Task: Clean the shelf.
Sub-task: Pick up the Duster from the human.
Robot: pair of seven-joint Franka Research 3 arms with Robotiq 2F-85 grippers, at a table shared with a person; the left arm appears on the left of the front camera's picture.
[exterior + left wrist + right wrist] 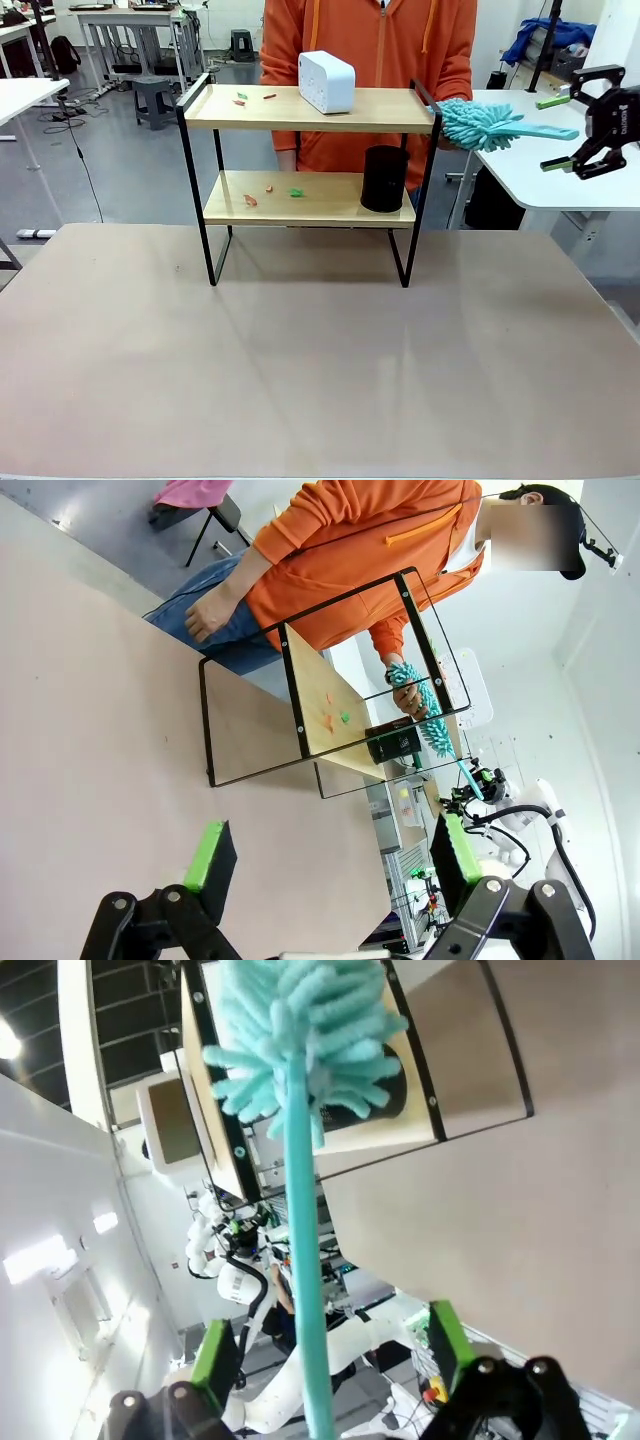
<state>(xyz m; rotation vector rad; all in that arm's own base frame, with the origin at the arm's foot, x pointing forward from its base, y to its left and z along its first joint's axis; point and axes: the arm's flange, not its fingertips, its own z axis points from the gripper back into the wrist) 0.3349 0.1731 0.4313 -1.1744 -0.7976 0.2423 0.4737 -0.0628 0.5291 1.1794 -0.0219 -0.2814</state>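
Open workroom with white tables and stools behind a person in an orange hooded jacket (pixel 370 50). On the matte beige surface (pixel 320 380), near the middle of its far edge: the two-tier shelf of light wooden boards in a thin black metal frame (pixel 300 108), upright on four legs. On the top board, toward the right end, a white rounded box (pixel 327 82); toward the left end, small red and green scraps (pixel 242 97). On the lower board, a black cylinder (pixel 384 178) at the right end and more coloured scraps (pixel 295 192) left of middle. At the top board's right end, a fluffy teal duster with a long teal handle (pixel 478 124), clasped near its head by the person's hand (pixel 407 695), pointing out past the surface's right edge. Right gripper (pixel 553 133) open, fingers either side of the handle's tip, not pressing on it. Left gripper (pixel 335 855) open and empty above the surface, well apart from the shelf.
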